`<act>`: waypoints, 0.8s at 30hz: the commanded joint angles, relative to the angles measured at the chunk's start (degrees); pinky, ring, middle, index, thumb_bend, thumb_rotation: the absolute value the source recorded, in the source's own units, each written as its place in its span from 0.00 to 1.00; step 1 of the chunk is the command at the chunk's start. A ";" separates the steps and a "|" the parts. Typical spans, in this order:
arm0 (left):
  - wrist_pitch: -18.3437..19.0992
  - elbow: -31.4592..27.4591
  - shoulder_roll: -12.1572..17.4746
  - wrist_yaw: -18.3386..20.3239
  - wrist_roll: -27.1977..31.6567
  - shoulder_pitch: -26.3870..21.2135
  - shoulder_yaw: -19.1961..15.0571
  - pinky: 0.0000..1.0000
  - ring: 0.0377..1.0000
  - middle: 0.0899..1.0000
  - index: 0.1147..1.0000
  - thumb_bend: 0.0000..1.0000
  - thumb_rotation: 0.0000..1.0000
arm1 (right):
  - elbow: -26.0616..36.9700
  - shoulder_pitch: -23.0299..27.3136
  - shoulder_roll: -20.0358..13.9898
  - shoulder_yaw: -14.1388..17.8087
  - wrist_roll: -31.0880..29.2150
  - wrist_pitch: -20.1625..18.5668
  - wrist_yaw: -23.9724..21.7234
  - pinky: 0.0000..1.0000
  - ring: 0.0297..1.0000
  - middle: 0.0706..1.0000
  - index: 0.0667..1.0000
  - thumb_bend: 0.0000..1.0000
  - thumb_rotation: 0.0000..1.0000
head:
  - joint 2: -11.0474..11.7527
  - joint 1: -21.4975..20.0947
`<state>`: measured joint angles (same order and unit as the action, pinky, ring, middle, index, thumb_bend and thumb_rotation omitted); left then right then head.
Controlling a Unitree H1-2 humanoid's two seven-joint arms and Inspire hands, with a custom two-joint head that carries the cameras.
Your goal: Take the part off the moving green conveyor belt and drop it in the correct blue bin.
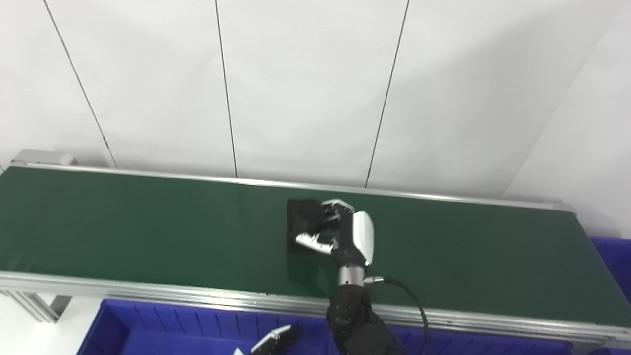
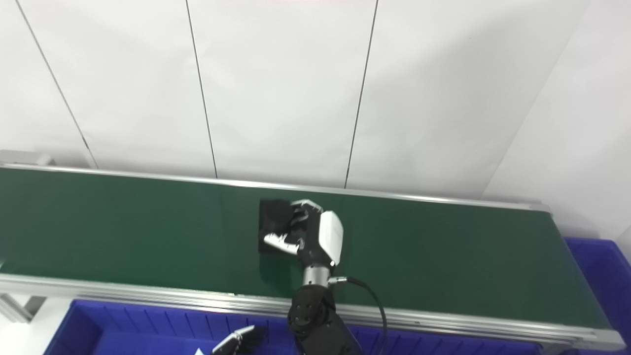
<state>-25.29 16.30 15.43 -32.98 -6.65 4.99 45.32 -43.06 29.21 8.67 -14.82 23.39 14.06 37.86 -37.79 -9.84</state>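
The right hand [image 1: 340, 231] is reaching onto the green belt [image 1: 148, 231] in the middle of the frame and its fingers are curling around the black part [image 1: 303, 219] — it looks like the grabbing step. Next it needs a firm hold, then a lift over the belt's silver edge [image 1: 197, 296] into the blue bin [image 1: 162, 330] at the bottom. The left hand [image 1: 273, 340] is waiting low over that bin; I cannot tell if it is open.

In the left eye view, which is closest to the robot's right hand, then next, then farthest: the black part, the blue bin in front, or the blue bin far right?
1. Black part: under the right hand on the belt.
2. Front blue bin: below the belt's near edge.
3. Far-right blue bin: past the belt's right end.
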 commanded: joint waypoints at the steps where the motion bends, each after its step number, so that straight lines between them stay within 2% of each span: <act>1: -1.64 -2.43 0.35 0.89 0.35 0.03 -0.92 0.74 0.77 0.77 0.76 0.74 0.65 | 8.69 -1.75 -0.86 0.14 0.65 0.10 -2.36 0.35 0.42 0.50 0.46 0.50 0.00 | -0.34 -0.39; 4: -1.64 -3.04 -0.45 3.01 1.84 1.12 -2.84 0.75 0.77 0.77 0.76 0.73 0.62 | 17.68 -6.51 -2.13 0.35 0.78 -0.60 -5.83 0.33 0.43 0.51 0.45 0.49 0.00 | -1.04 -0.53; 7: -1.64 -3.31 -0.90 3.49 1.56 1.65 -3.96 0.75 0.77 0.77 0.76 0.71 0.62 | 25.93 -11.21 -3.52 0.68 1.50 -1.58 -8.45 0.32 0.44 0.52 0.45 0.49 0.00 | -1.46 -0.46; 9: -1.64 -3.60 -0.91 3.94 1.44 1.92 -4.39 0.75 0.77 0.77 0.76 0.71 0.62 | 29.53 -13.41 -4.03 1.11 1.19 -1.62 -10.09 0.32 0.44 0.52 0.45 0.49 0.00 | -1.78 -0.44; 14: -1.64 -5.01 -0.95 8.08 2.69 3.01 -6.80 0.76 0.78 0.78 0.77 0.71 0.63 | 41.04 -21.90 -5.16 2.96 -1.08 -2.72 -14.47 0.32 0.44 0.54 0.44 0.49 0.00 | -3.26 -0.55; 20: -1.64 -6.44 -3.26 15.00 5.48 4.82 -12.42 0.77 0.78 0.78 0.76 0.70 0.59 | 47.69 -29.41 -6.93 4.42 0.42 -3.82 -17.77 0.33 0.44 0.53 0.44 0.49 0.00 | -5.91 -0.26; 24: -1.64 -7.06 -5.01 18.96 5.59 5.55 -16.01 0.77 0.78 0.78 0.76 0.72 0.61 | 49.87 -34.98 -8.84 5.32 0.66 -2.16 -19.22 0.32 0.44 0.53 0.44 0.49 0.00 | -7.55 0.08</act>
<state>-25.30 10.96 11.06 -15.67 -1.24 10.52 30.25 4.31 -5.40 0.26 -9.90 23.47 10.20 18.98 -45.17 -9.84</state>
